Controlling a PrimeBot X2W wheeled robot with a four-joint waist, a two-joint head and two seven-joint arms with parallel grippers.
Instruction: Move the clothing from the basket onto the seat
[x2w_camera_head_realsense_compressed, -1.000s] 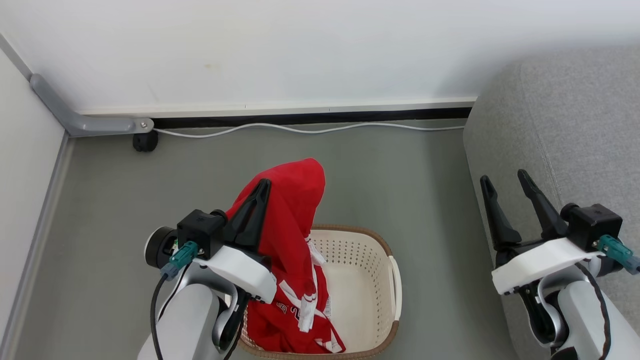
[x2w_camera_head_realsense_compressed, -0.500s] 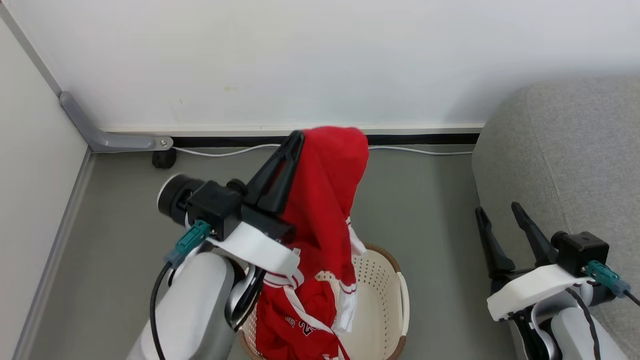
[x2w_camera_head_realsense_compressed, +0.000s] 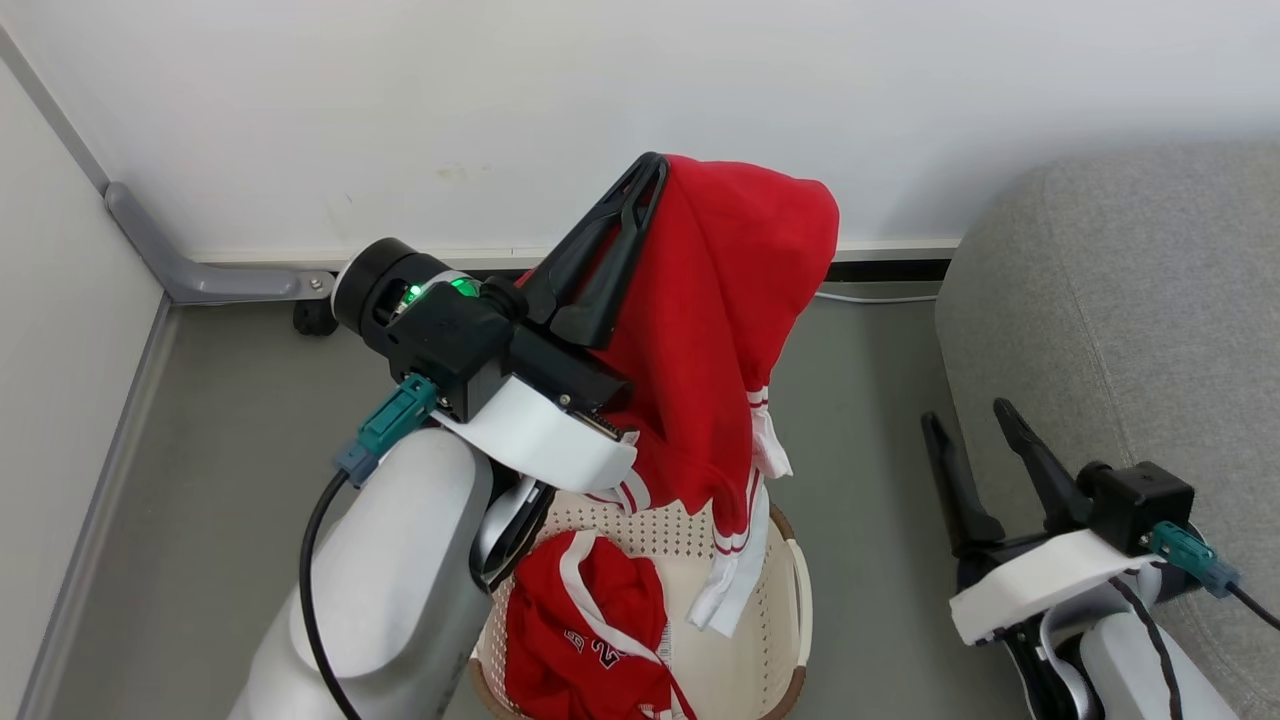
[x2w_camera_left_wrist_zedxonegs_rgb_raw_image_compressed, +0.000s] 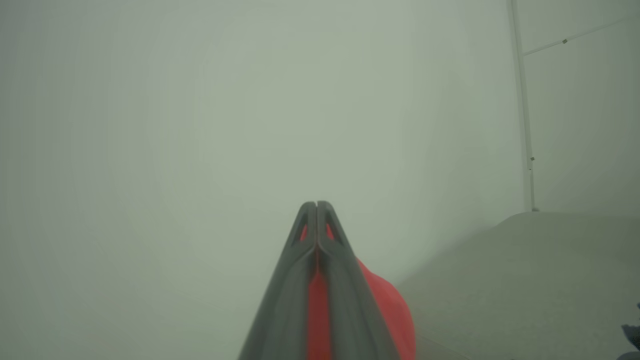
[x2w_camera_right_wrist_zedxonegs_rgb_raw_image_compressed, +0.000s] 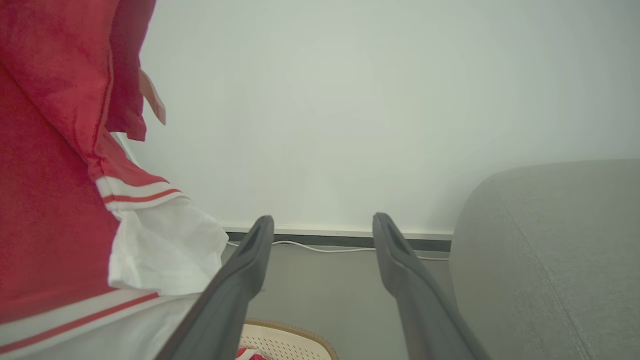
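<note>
My left gripper (x2w_camera_head_realsense_compressed: 650, 165) is shut on a red garment (x2w_camera_head_realsense_compressed: 725, 320) with white stripes, held high above the basket (x2w_camera_head_realsense_compressed: 790, 580); its white-trimmed ends dangle over the rim. A second red garment (x2w_camera_head_realsense_compressed: 585, 625) with printed numbers lies in the cream basket. In the left wrist view the shut fingers (x2w_camera_left_wrist_zedxonegs_rgb_raw_image_compressed: 316, 207) pinch red cloth (x2w_camera_left_wrist_zedxonegs_rgb_raw_image_compressed: 390, 310). My right gripper (x2w_camera_head_realsense_compressed: 968, 422) stands open and empty beside the grey seat (x2w_camera_head_realsense_compressed: 1120, 300). The right wrist view has the open gripper (x2w_camera_right_wrist_zedxonegs_rgb_raw_image_compressed: 322, 222), the hanging garment (x2w_camera_right_wrist_zedxonegs_rgb_raw_image_compressed: 55, 175) at left, the basket rim (x2w_camera_right_wrist_zedxonegs_rgb_raw_image_compressed: 287, 330) below and the seat (x2w_camera_right_wrist_zedxonegs_rgb_raw_image_compressed: 555, 255) at right.
A white wall (x2w_camera_head_realsense_compressed: 500, 100) with a skirting board runs behind. A white cable (x2w_camera_head_realsense_compressed: 870, 297) lies along the grey floor (x2w_camera_head_realsense_compressed: 230, 450). A grey metal bracket (x2w_camera_head_realsense_compressed: 215, 280) with a black wheel sits in the left corner.
My left arm has risen and moved right, lifting the red garment clear of the basket; another garment stays inside. The head camera has tilted. The right gripper stays open.
</note>
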